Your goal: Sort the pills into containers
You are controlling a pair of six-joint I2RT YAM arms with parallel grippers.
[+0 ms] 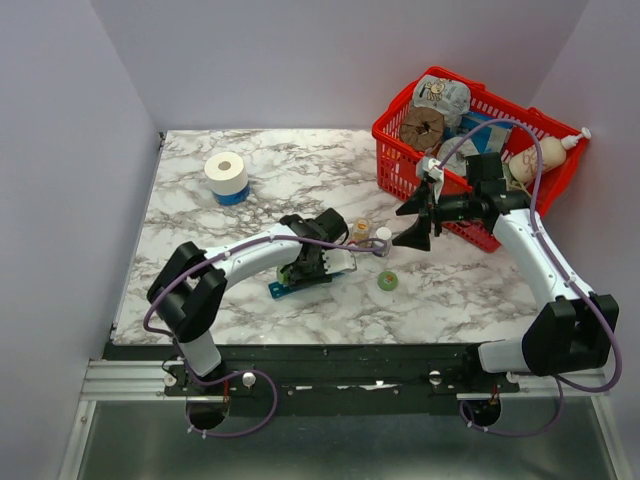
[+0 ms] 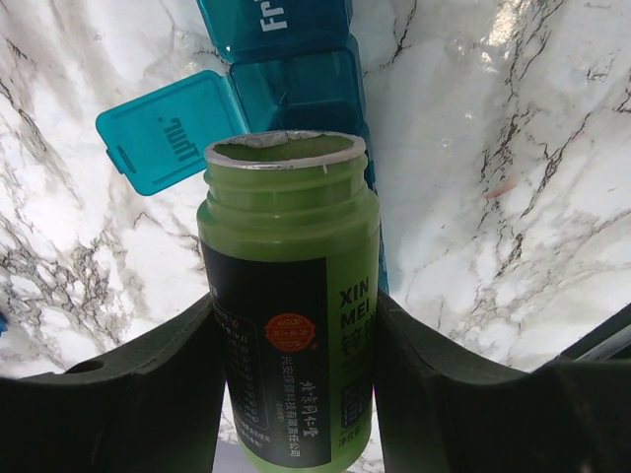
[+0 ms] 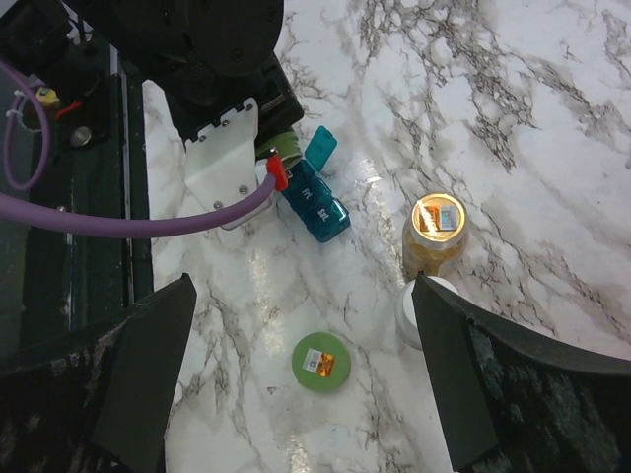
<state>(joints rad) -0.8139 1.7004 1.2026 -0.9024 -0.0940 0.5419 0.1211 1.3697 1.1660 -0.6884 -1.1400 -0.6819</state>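
Near the middle of the marble surface (image 1: 250, 310), clenched in the jaws of the left gripper (image 2: 293, 315): a green bottle (image 2: 286, 227), pinched on either side of its dark label. Uncapped, with torn foil round the rim. Just beyond that mouth, flat on the marble, the teal pill organiser (image 2: 296, 84), running away from the left wrist camera in a narrow row. One lid (image 2: 168, 133) flung open to the left, printed letters showing on it; next compartment along shut, marked "Fri". Mouth of the bottle close to the open compartment, partly covering the row in that view; touching or not, cannot tell. From above, same organiser seen slanting under the left arm's wrist, near the front of the marble. Farther right and raised off the surface, the right gripper (image 1: 416, 222), jaws released wide and grasping nothing, pointing left toward the middle. Below it in the right wrist view: an amber bottle (image 3: 434, 232), closed, upright, yellowish contents inside; just beside that, a white round thing (image 3: 412, 310), half hidden by a finger (image 3: 513, 394); nearer the camera and apart from both, a green cap (image 3: 321, 362) lying flat with an orange patch in its middle. At the far right corner, a red mesh basket (image 1: 392, 160) heaped with assorted things. At the far left, well apart, a white roll (image 1: 226, 172) on a blue base.
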